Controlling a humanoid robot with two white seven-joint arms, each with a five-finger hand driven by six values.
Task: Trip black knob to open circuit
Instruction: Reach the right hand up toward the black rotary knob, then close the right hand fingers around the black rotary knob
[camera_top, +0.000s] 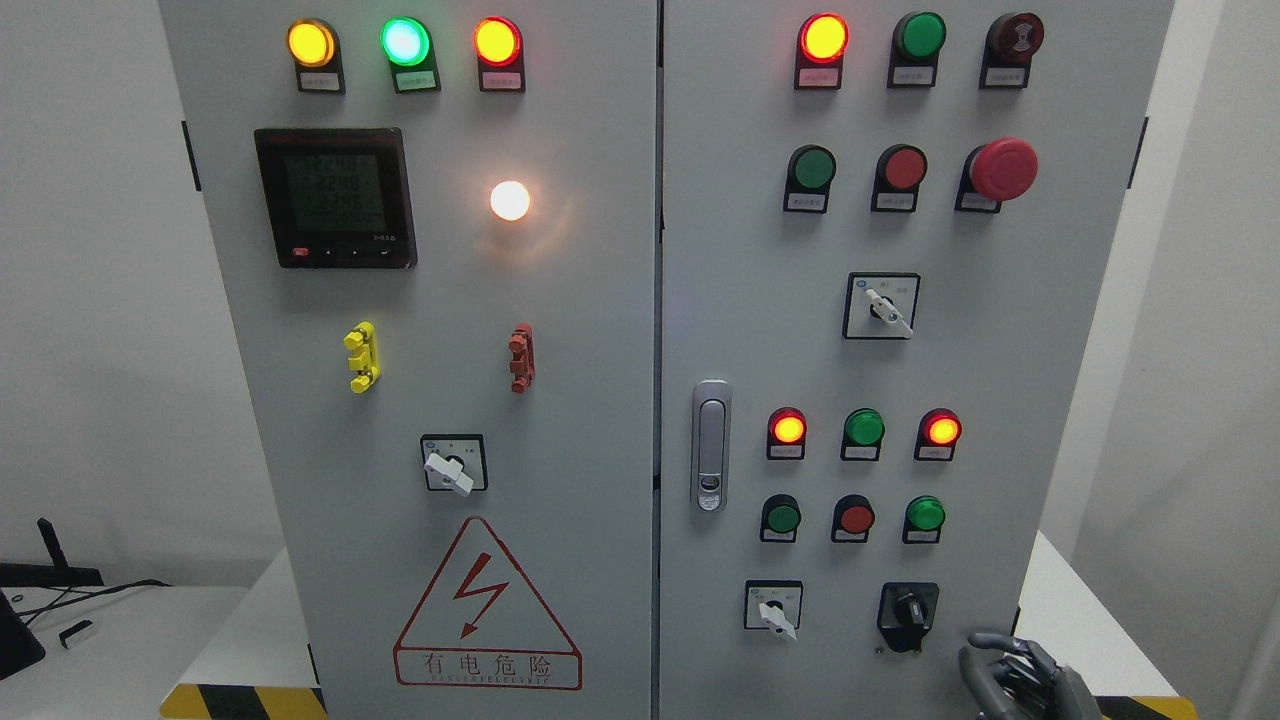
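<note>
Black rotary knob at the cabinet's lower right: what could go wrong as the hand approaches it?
The right hand sits low, right of the black rotary knob; it could overshoot. The white-handled selector switch sits nearby left and might be mistaken for it. The fingers' state is unclear.

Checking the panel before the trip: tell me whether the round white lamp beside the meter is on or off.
On. The white lamp glows brightly and throws a warm halo on the grey door beside the meter.

R hand (1020, 680) just below-right of black knob (908, 610) (not touching).
</note>
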